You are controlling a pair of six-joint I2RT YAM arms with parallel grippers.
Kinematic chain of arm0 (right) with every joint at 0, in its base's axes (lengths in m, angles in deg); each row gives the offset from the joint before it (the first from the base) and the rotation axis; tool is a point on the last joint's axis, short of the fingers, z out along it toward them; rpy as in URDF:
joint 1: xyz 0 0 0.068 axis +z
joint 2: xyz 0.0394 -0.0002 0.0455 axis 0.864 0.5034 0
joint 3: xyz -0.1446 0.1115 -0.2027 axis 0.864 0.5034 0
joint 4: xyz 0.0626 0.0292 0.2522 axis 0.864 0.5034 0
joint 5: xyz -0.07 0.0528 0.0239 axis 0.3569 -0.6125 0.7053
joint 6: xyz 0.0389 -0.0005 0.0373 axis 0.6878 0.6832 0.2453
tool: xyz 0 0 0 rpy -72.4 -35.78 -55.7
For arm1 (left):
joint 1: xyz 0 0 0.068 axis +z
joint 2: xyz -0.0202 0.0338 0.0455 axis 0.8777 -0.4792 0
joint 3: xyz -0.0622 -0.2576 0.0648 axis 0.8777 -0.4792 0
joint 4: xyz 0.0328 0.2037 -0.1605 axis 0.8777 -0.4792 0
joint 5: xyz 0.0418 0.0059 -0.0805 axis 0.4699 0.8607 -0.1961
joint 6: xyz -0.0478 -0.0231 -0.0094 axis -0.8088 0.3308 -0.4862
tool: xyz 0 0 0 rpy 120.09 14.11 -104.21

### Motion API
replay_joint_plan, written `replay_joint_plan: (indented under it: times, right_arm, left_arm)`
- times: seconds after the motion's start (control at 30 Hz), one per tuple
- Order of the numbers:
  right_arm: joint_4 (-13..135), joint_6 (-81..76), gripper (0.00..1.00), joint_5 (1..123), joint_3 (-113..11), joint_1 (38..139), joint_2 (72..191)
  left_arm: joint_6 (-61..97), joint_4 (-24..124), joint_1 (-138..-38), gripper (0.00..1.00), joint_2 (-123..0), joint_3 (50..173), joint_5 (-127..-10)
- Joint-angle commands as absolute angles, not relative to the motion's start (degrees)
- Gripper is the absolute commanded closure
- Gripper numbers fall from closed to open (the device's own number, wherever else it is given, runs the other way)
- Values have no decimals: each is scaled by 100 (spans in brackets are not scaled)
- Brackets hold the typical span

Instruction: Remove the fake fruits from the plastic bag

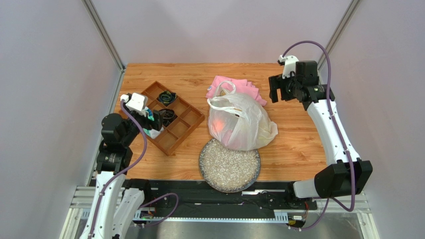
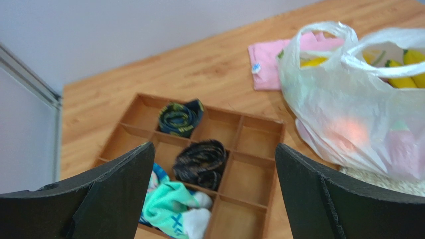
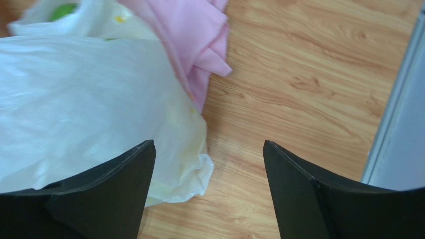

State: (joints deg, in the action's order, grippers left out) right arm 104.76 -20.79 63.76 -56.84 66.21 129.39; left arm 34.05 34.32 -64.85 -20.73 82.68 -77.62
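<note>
The plastic bag stands in the middle of the table, its loop handles up and its mouth open. It also shows in the left wrist view and the right wrist view. Yellow bananas and another yellow fruit lie in its mouth. A red-orange piece glows through its wall. A green fruit peeks from its top. My left gripper is open and empty above the wooden tray, left of the bag. My right gripper is open and empty, raised right of the bag.
A wooden compartment tray holding rolled socks sits at the left. A pink cloth lies behind the bag. A grey speckled plate lies in front of the bag, touching it. Grey walls close in both sides.
</note>
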Motion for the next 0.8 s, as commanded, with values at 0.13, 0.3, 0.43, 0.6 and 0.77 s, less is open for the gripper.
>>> replay_joint_plan:
  times: [0.13,0.3,0.43,0.6,0.77]
  right_arm:
    - [11795,-3375,17,4241,-7369,8178,12541]
    - [11866,-3648,19,5303,-6879,9649,12321]
    - [11497,-3666,20,5980,-6237,10273,12268]
    - [10752,-3666,21,7409,-5955,10679,12592]
    - [9906,-3947,25,8610,-6086,10908,13022]
  left_arm:
    - [2680,2613,-6453,1,-2332,8680,-8954]
    - [2565,2412,-6453,1,-2859,9128,-8963]
    - [2433,2226,-6453,1,-3237,9314,-8981]
    - [2231,2622,-6453,1,-3290,9182,-9034]
    - [1976,2596,-6453,2,-3264,9261,-9033]
